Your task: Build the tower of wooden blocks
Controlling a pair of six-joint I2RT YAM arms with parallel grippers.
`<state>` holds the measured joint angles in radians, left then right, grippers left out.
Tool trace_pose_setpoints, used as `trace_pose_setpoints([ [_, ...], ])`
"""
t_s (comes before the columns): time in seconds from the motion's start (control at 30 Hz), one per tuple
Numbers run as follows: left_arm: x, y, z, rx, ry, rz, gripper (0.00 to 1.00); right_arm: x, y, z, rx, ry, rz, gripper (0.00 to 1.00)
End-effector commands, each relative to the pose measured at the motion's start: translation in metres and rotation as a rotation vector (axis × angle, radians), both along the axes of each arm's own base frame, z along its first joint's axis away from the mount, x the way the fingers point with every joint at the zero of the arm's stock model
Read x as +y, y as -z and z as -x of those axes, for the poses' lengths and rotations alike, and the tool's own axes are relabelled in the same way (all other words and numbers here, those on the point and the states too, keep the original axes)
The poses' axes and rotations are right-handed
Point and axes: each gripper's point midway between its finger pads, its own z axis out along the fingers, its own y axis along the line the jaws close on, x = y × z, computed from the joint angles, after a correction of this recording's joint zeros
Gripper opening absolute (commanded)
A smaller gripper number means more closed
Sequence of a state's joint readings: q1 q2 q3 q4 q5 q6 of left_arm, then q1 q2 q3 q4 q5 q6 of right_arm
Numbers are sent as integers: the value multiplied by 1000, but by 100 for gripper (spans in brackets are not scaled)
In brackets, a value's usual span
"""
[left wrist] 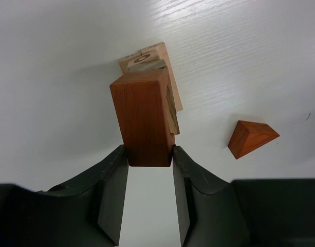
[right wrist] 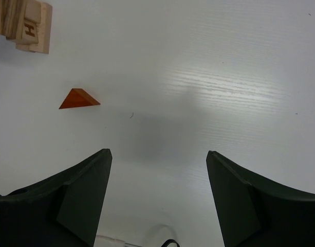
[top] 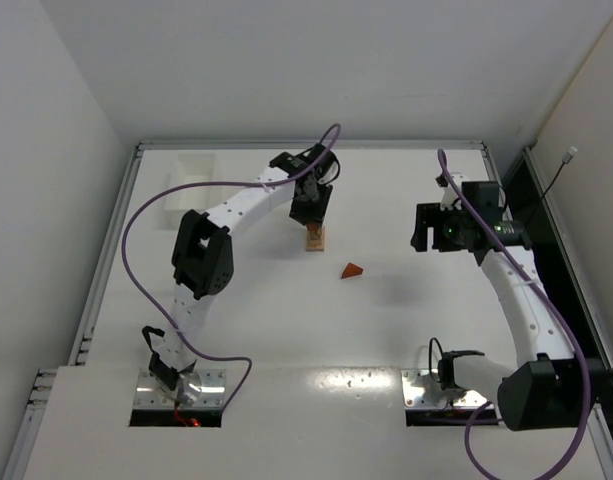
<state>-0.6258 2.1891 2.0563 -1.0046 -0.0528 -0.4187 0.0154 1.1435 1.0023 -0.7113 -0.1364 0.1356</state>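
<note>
The tower of tan wood blocks stands mid-table. In the left wrist view a reddish-brown bar sits in line with the tan blocks of the tower underneath it. My left gripper is shut on the bar's near end, both fingertips pressed to its sides. From above, that gripper hangs directly over the tower. A reddish-brown wedge lies loose on the table to the tower's right, and it is also in the wrist views. My right gripper is open and empty, hovering to the right.
A white tray sits at the back left of the table. The table is bounded by a raised frame, with walls close on both sides. Purple cables loop over both arms.
</note>
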Motion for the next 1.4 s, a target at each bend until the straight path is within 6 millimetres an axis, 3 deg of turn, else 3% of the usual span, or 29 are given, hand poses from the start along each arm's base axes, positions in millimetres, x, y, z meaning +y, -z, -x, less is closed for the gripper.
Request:
trace_pose_setpoints([
  [0.0,-1,-13,-13,-41,-11,20,0,3,-13,-12,-49,1,-24,71],
  [0.37,-3,-5,-9,-15,-2,25,0,0,-14,-14,-58,10,-24,71],
  [0.4,-4,-5,-8,-12,10,28,5,0,-11,-14,-49,10,-24,71],
  [0.7,-5,1,-2,16,20,34,12,0,-11,-14,-49,10,-24,71],
  [1.37,3,8,-3,14,-5,-3,12,-3,-9,-15,-38,29,-36,70],
])
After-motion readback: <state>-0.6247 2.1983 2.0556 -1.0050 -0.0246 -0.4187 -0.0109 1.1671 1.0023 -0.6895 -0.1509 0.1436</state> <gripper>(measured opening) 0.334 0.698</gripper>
